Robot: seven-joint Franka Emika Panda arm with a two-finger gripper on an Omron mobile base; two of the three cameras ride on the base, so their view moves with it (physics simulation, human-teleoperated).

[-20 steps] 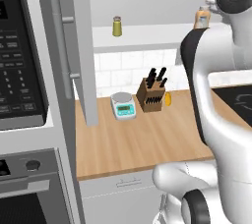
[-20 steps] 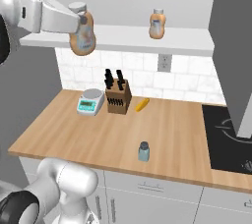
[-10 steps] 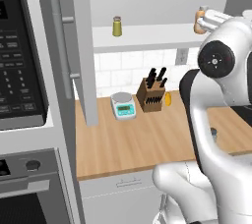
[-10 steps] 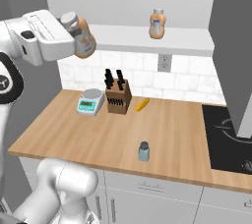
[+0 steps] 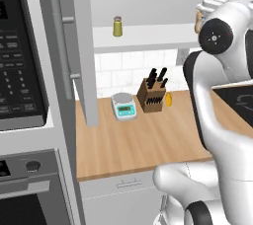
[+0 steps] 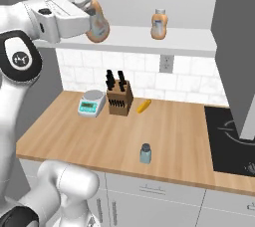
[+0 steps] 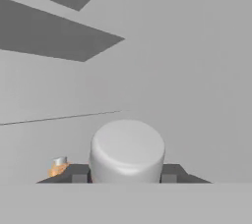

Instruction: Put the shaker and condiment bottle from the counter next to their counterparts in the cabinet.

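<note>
On the wooden plank bench [image 6: 99, 136], nearest the front edge, the small blue-grey shaker [image 6: 145, 153] stands upright on bare boards, well apart from everything else. Farther back, near the white tile wall, a pale kitchen scale [image 6: 91, 103] with a round plate sits just beside a wooden knife block [image 6: 119, 100] holding dark-handled knives. A small yellow-orange oblong thing [image 6: 144, 106] lies to the block's right. A black cooktop [image 6: 231, 141] is set into the bench at the right.

Above these, the pincer [image 6: 91, 14] is clamped on the peach-orange condiment bottle [image 6: 97, 24], which is held tilted at shelf height, its light grey cap [image 7: 127, 150] round and smooth between the two dark fingertips [image 7: 78, 173].

The open cabinet's white shelf board [image 6: 179, 42] carries the twin orange bottle [image 6: 159, 24], upright and well apart from the held one. Farther left on the same shelf, the olive-yellow shaker [image 5: 117, 26] stands alone. The tall grey cabinet door [image 5: 79, 46] with its bar handle hangs open beside it.
</note>
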